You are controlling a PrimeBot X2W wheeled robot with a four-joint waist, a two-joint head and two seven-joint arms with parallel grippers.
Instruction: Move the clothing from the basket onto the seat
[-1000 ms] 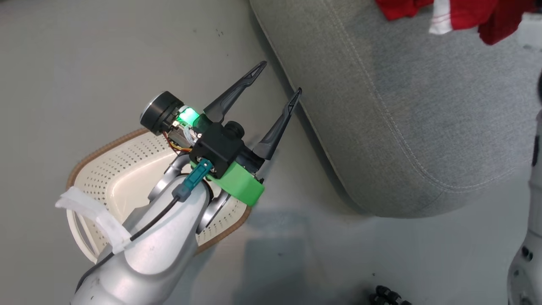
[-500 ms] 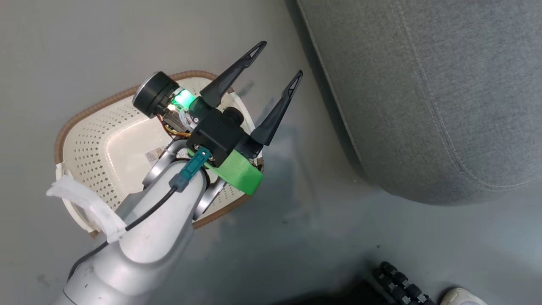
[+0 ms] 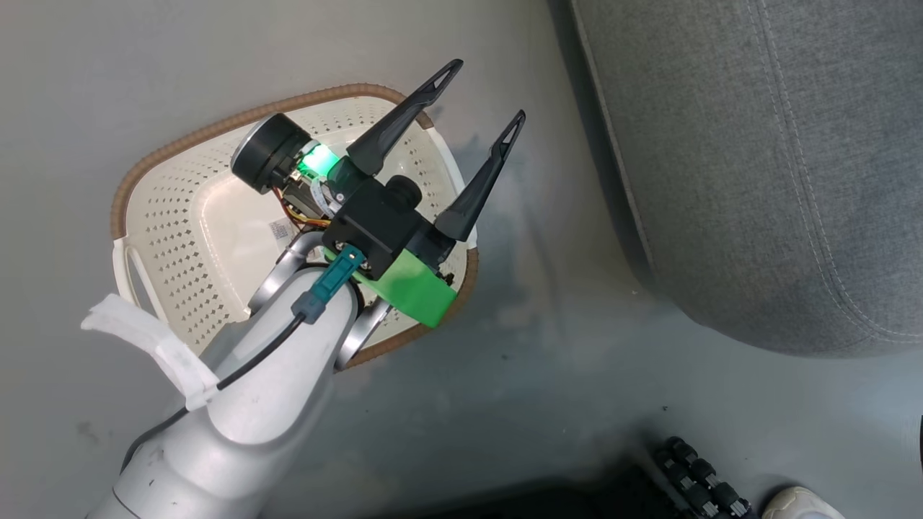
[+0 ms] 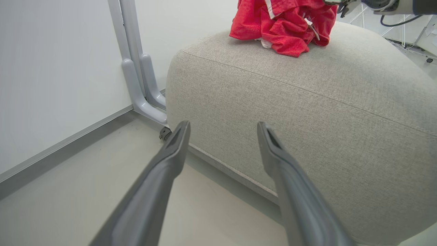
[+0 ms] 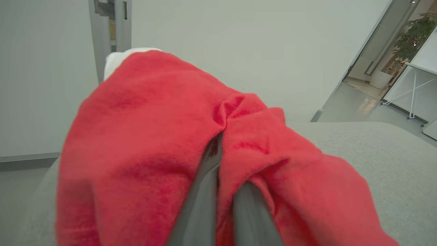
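Observation:
The cream basket (image 3: 166, 216) stands on the floor, holding nothing but a paper label on its base. My left gripper (image 3: 484, 94) hovers over the basket's right rim, open and holding nothing. In the left wrist view the left gripper (image 4: 222, 126) points at the side of the grey seat (image 4: 307, 112), and the red clothing (image 4: 283, 24) lies bunched on top of it. In the right wrist view my right gripper (image 5: 216, 143) is shut in a fold of the red clothing (image 5: 153, 136) over the seat (image 5: 375, 153).
The seat (image 3: 757, 180) takes up the head view's right side, with a strip of grey floor between it and the basket. A white frame leg (image 4: 136, 68) stands against the wall behind the seat. Black wheels (image 3: 692, 483) and a shoe tip (image 3: 800, 504) sit at the bottom right.
The head camera has swung, so more of the basket now shows and the clothing has left that view. My left gripper stays open over the basket.

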